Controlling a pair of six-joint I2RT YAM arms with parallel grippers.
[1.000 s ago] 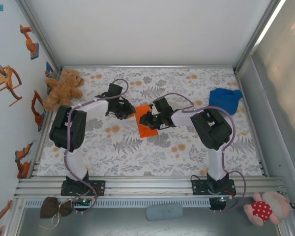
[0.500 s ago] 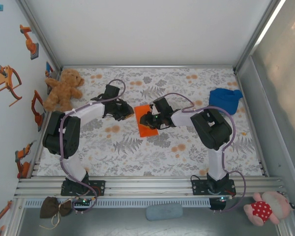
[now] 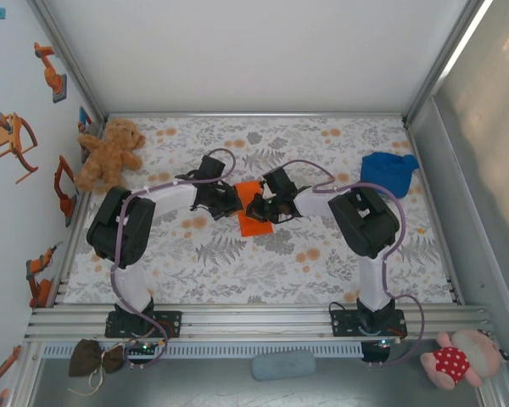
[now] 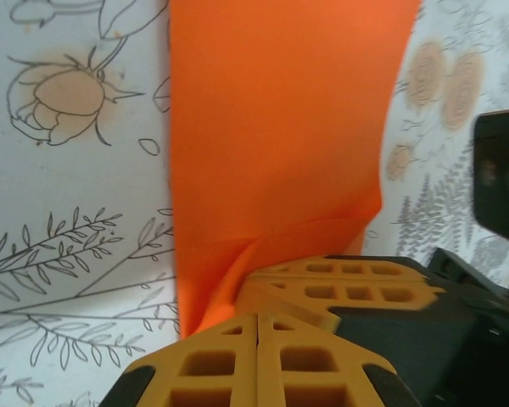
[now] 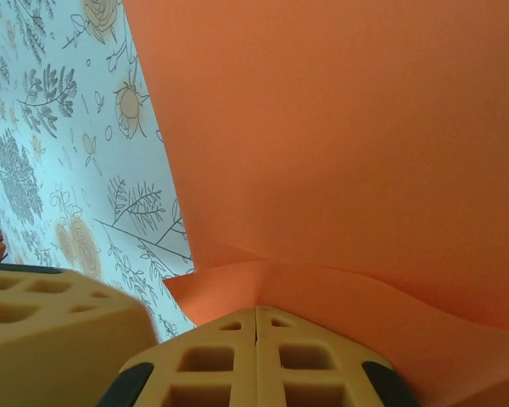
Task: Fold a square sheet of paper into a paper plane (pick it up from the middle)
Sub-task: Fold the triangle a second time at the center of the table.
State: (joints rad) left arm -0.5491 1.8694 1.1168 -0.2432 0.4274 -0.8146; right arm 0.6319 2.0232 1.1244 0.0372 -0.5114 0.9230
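At the middle of the floral-patterned table (image 3: 237, 263), the left gripper (image 4: 257, 317) and the right gripper (image 5: 256, 310) meet tip to tip over the square sheet of paper (image 4: 271, 127), left gripper on the sheet's left side and right gripper on its right. Each wrist view shows that gripper's two fingers pressed flush together, with a raised buckle of the orange sheet running into their tips, so both jaws are clenched on the sheet while the rest of it lies flat on the table. Farther back, well apart from the sheet, a teddy bear (image 3: 110, 154) sits at the far left corner and a blue cloth lump (image 3: 388, 170) lies at the far right.
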